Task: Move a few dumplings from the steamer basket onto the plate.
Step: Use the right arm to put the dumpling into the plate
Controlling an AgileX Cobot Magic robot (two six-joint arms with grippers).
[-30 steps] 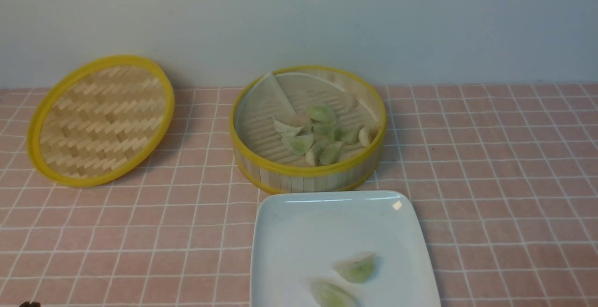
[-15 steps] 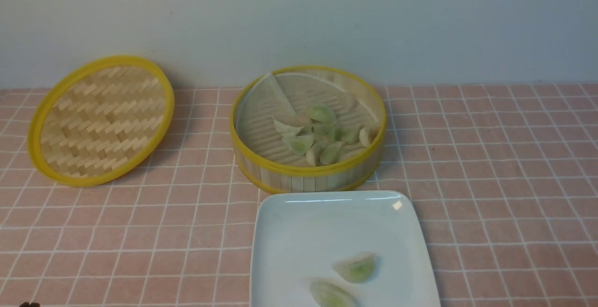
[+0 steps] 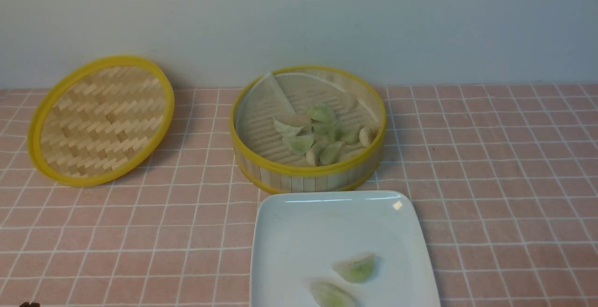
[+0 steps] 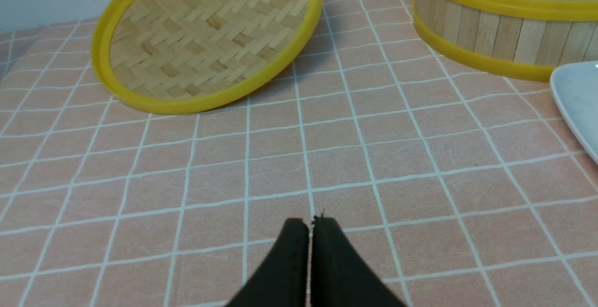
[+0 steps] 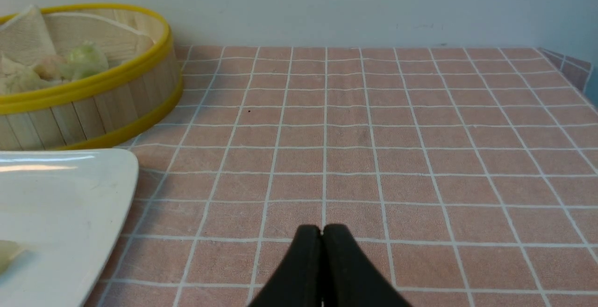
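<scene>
The steamer basket (image 3: 308,129) stood at the back of the pink checked surface (image 3: 490,181), a cluster of dumplings (image 3: 322,132) lying on its liner toward the right side. Just in front of it, touching it, sat the plate (image 3: 299,241), with two green dumplings (image 3: 345,279) near its front edge. The woven lid (image 3: 100,120) leaned tilted off to the left. The left claw (image 4: 310,225) hung over bare cloth with its tips pressed together, empty; the right claw (image 5: 322,232) was likewise closed and empty.

Two dumplings (image 3: 345,280) on plate (image 3: 299,232), one basket (image 3: 306,176), one lid (image 3: 100,120)
</scene>
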